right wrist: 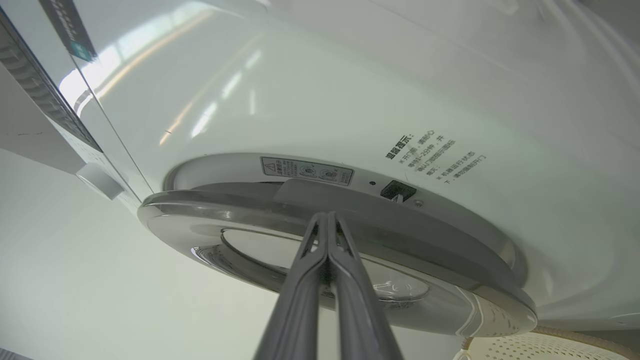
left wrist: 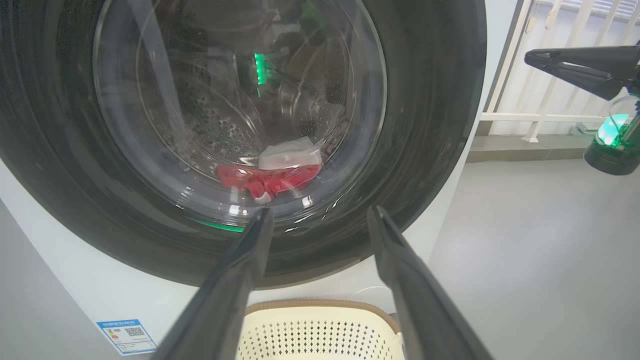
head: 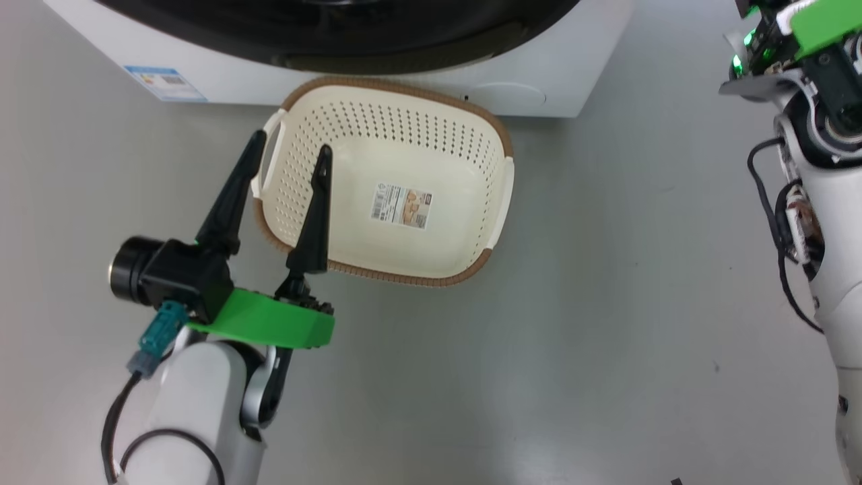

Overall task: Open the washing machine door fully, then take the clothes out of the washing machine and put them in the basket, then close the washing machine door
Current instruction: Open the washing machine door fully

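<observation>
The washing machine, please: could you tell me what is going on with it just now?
The robot is about to unload the washing machine. Its right gripper, shut, points its fingertips at the edge of the washing machine door, which is not yet swung open. The red and white clothes lie in the drum behind the glass. The left gripper hovers open by the basket, which holds no clothes.

- My left pincer (head: pixel 291 142): matt black plastic fingers (head: pixel 229 202).
- The washing machine door (left wrist: pixel 430 150): glossy black rim, clear glass.
- The basket (head: pixel 431 121): cream perforated plastic, paper sticker (head: pixel 402 205).
- The clothes (left wrist: pixel 270 179): red and white cloth.
</observation>
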Motion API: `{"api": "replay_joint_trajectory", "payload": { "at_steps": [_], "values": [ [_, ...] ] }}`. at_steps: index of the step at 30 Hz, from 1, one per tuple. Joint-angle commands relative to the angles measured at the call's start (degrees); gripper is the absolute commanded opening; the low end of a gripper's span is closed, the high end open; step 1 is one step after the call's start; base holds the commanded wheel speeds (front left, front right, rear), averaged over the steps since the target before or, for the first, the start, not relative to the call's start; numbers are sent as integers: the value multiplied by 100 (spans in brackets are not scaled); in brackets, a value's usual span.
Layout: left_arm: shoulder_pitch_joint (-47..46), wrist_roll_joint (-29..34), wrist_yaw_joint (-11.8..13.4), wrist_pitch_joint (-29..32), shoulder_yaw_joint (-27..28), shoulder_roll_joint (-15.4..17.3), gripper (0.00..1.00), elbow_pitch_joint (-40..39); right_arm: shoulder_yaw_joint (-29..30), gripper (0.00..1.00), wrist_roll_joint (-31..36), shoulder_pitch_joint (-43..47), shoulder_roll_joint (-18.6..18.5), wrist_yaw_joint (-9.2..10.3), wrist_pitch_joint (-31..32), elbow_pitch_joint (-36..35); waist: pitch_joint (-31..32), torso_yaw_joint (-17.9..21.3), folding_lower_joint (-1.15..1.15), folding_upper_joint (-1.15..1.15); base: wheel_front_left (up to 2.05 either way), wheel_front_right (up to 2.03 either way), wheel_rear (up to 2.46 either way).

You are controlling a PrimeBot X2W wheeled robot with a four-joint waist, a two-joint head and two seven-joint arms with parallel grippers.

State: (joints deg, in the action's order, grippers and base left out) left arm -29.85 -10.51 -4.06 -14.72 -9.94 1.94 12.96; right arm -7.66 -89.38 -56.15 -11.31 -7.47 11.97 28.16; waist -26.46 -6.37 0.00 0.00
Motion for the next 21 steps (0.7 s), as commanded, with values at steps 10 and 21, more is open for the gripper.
{"api": "replay_joint_trajectory", "payload": {
  "at_steps": [10, 21],
  "values": [
    [-327, 65, -19, -28, 42, 94, 100, -298, 45, 0, -454, -806, 22, -2, 725, 202, -590, -182, 0, 0, 0, 0, 0],
    [-449, 38, -14, -28, -41, 94, 100, -299, 62, 0, -533, -1509, -74, -2, 1143, 563, -971, -307, 0, 0, 0, 0, 0]
  ]
}}
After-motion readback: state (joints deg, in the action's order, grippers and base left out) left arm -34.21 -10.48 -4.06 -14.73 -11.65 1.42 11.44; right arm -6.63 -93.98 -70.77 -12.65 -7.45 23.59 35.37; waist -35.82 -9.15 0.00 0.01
